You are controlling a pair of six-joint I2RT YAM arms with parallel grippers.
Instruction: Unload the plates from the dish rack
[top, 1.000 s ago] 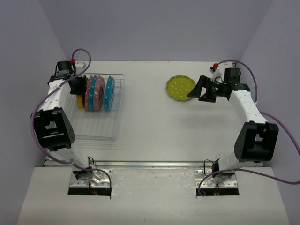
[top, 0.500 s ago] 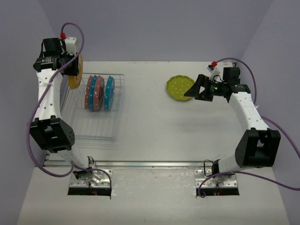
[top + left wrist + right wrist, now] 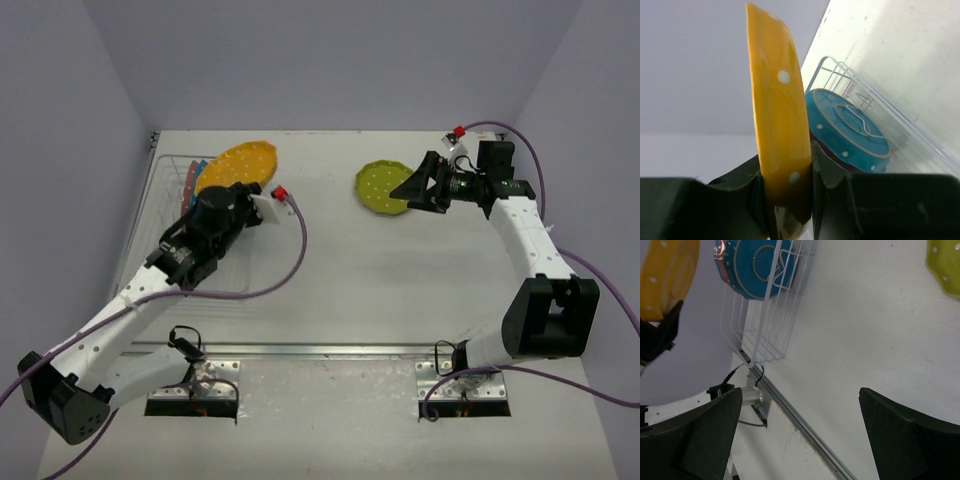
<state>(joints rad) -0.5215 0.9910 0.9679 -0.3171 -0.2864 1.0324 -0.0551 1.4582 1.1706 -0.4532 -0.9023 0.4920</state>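
Left jaws are clamped on the rim of the orange plate (image 3: 780,125), held above the rack (image 3: 762,335). Carry it over to the middle and hand it to the right jaws before letting go. Right jaws are spread wide and hold nothing.

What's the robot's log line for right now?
left gripper: shut on orange plate, out of dish rack | right gripper: open, empty | yellow-green plate: on table
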